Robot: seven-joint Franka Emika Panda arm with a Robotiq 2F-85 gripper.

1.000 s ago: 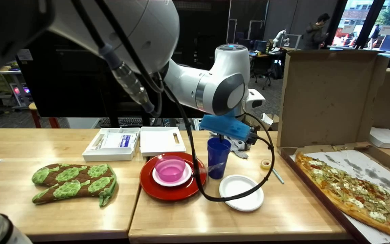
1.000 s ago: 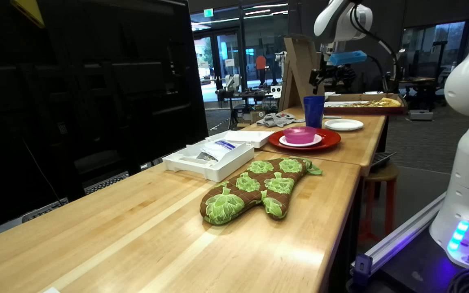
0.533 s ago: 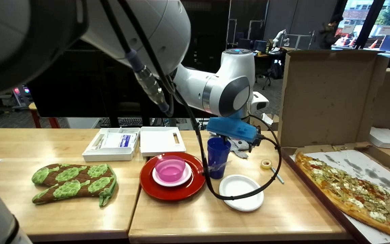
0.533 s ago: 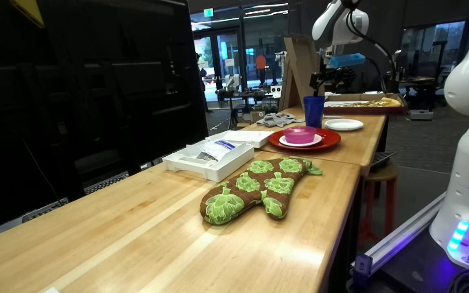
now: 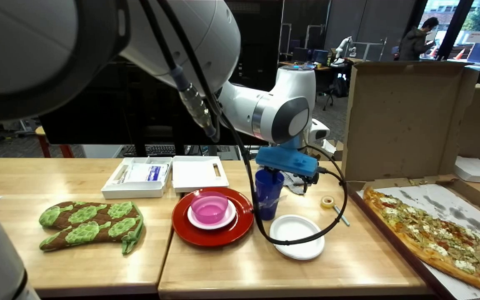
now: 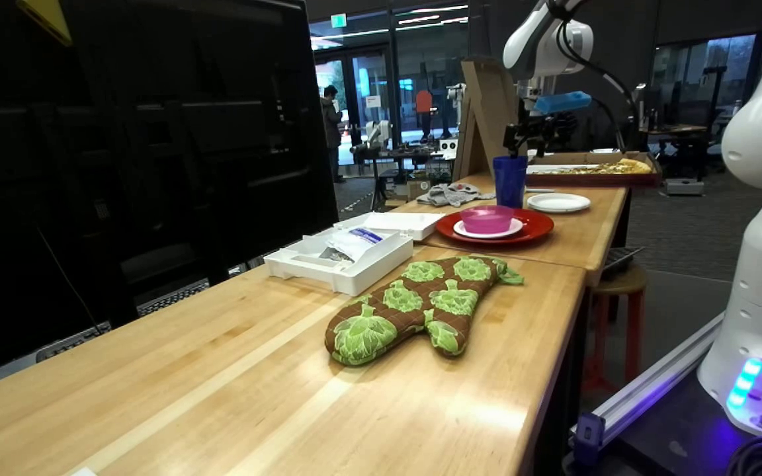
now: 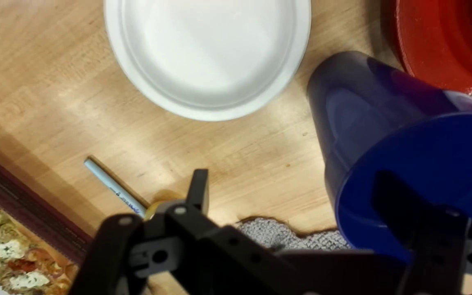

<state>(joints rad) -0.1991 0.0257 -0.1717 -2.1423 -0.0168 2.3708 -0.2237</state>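
Cup (image 5: 270, 191), blue, its long axis upright, stands just below the gripper (image 7: 294, 183), whose wide-spread, empty jaws straddle its rim: one finger over or inside the mouth, one outside.

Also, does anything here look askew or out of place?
Nothing looks toppled; the blue cup stands upright. Mildly odd: a pen and a roll of tape lie loose between the white plate and the pizza box, stationery among food things, and a gray cloth lies crumpled by the cup.
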